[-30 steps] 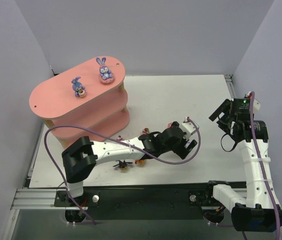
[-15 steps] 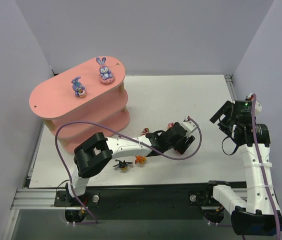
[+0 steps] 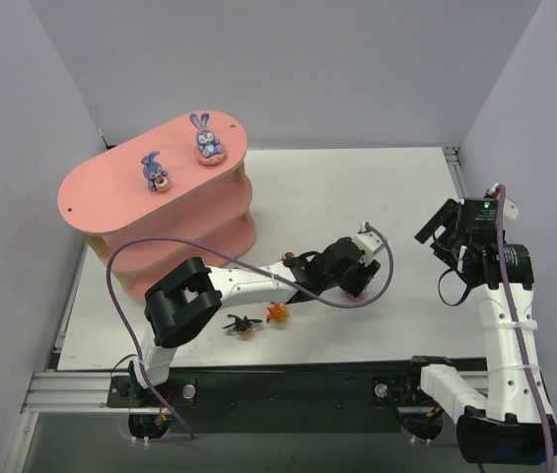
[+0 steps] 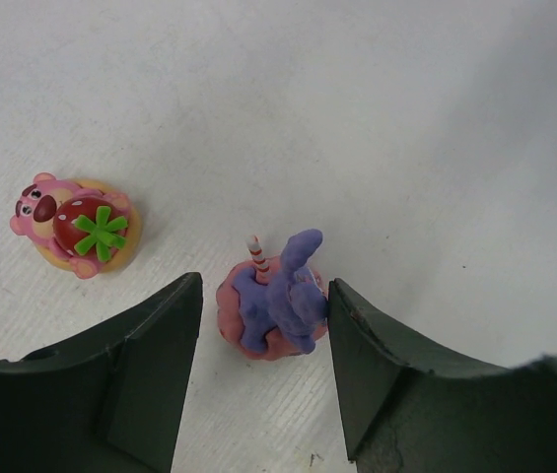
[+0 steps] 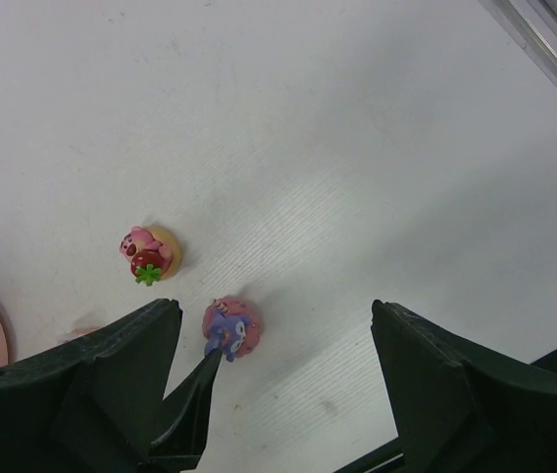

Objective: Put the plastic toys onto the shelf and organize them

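White table [image 3: 357, 187] with plain lavender walls around it, pretty bare setup. Far left is the pink shelf [image 3: 110, 202], three tiers, and two blue-purple bunnies sit on its top board, one [image 3: 156, 172] nearer the middle and the other [image 3: 207, 139] close to the right end. The lower tiers are mostly hidden from above, so I can't say what's on them.

Moving right, near the front edge of the table there's a black-yellow spiky toy [image 3: 242, 324] with a small orange toy [image 3: 277, 313] just beside it, both lying loose.

The left arm reaches across past those, and the left gripper [image 4: 263, 296] is above the table, pointed at a purple bunny on a pink base [image 4: 276, 307]. Its jaws aren't clamped: the right finger [image 4: 377, 365] appears right beside the bunny in the wrist view, while the left finger [image 4: 150, 355] shows a gap of bare table. A pink bear with a strawberry [image 4: 76, 225] lies a bit off to the left, outside the fingers.

Far right, the right gripper [image 5: 276, 310] hangs above the table spread wide, holding nothing.
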`<state>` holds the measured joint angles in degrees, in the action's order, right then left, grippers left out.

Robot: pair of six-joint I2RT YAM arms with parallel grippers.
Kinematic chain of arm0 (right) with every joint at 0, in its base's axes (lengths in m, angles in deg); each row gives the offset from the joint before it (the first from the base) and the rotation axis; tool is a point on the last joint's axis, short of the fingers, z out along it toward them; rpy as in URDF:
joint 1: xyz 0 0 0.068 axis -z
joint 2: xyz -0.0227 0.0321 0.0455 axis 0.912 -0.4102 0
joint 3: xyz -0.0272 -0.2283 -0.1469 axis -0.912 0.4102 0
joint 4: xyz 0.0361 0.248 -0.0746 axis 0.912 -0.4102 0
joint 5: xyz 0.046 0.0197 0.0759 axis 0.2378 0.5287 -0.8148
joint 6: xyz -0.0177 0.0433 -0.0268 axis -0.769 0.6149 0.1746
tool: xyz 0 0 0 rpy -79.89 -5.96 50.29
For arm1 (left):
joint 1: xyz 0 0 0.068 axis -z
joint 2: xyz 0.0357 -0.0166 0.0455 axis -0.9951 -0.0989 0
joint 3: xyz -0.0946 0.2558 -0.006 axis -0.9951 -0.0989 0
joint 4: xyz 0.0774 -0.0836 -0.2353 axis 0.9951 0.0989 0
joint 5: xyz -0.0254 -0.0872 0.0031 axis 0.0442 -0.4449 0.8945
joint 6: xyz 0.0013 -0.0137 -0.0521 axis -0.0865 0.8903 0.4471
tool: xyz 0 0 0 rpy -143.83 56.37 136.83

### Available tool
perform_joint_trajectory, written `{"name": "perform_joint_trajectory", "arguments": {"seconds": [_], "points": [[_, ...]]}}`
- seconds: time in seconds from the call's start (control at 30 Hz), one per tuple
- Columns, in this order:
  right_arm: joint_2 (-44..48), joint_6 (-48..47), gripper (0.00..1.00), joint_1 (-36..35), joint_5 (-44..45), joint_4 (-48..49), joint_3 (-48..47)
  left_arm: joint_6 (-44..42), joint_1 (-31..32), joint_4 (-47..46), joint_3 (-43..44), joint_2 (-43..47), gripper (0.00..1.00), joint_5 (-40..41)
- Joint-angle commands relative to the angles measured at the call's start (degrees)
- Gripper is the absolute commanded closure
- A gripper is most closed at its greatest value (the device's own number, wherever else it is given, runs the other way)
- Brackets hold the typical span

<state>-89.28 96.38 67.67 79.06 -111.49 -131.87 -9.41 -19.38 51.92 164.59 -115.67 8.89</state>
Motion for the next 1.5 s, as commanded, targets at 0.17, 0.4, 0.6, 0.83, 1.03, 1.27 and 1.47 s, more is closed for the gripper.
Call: {"name": "perform_joint_trajectory", "arguments": {"seconds": [0.17,0.4,0.6,0.83,1.03,1.27,1.47], "points": [[0.38,-0.82,0.19,0.31,1.67,-1.66,-1.53,1.22,1.15,-1.99,1.71,-2.00,0.41,-0.08],[0.81,-0.91,0.19,0.13,2.20,-1.57,-1.35,1.83,1.23,-1.72,1.36,-2.27,0.54,1.85],[0.73,-1.08,0.19,-0.22,2.64,-1.57,-1.36,1.39,1.32,-3.83,0.66,-0.25,0.84,3.70],[0.64,-0.99,0.19,-0.31,2.73,-1.57,-1.62,-0.36,1.32,-2.43,-0.74,5.98,1.00,5.11],[-0.15,-0.90,0.19,-0.31,2.64,-1.31,-2.06,-1.07,-0.52,8.10,-0.84,18.61,1.00,4.06],[-2.17,-0.47,0.20,-0.40,1.94,-0.08,-2.94,-3.17,-2.28,29.43,6.97,34.02,1.00,6.69],[-3.84,0.06,0.20,-0.66,1.32,0.45,-2.94,-4.14,-1.23,41.06,18.93,41.50,1.00,6.43]]}}
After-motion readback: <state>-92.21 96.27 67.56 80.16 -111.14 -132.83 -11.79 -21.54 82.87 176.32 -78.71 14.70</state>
